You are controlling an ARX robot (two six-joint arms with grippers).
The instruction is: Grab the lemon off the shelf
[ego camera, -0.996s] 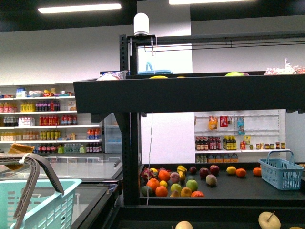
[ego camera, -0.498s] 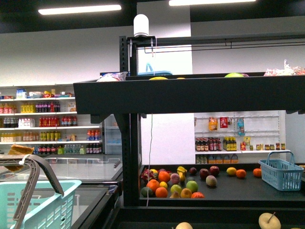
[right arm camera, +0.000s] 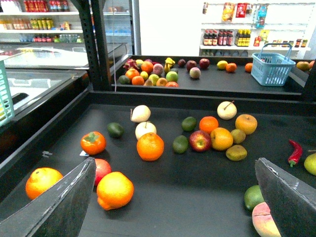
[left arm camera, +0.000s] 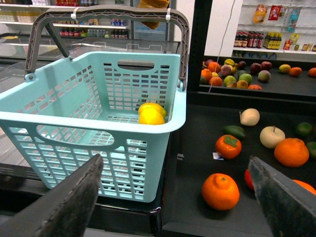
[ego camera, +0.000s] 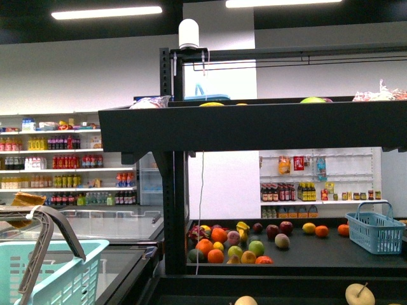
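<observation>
A: Front view, what dominates?
B: The black shelf (ego camera: 254,127), fruit scattered on its trays.
A: Next?
B: The teal basket (left arm camera: 74,113), standing just beside the shelf's low tray.
A: And the lemon?
B: The lemon (left arm camera: 151,113) lies inside that basket.
A: Grippers?
B: Left gripper (left arm camera: 177,197) and right gripper (right arm camera: 177,197) both spread wide, holding nothing.

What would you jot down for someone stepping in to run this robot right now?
Left gripper: open, empty, over the shelf edge beside the light blue basket.
Right gripper: open, empty, above the fruit on the shelf tray.
Done: two yellow fruits, seemingly lemons, lie in the basket.
Left: I cannot pick out a sure lemon among the loose fruit; check the yellowish ones near the apple before reaching.
</observation>
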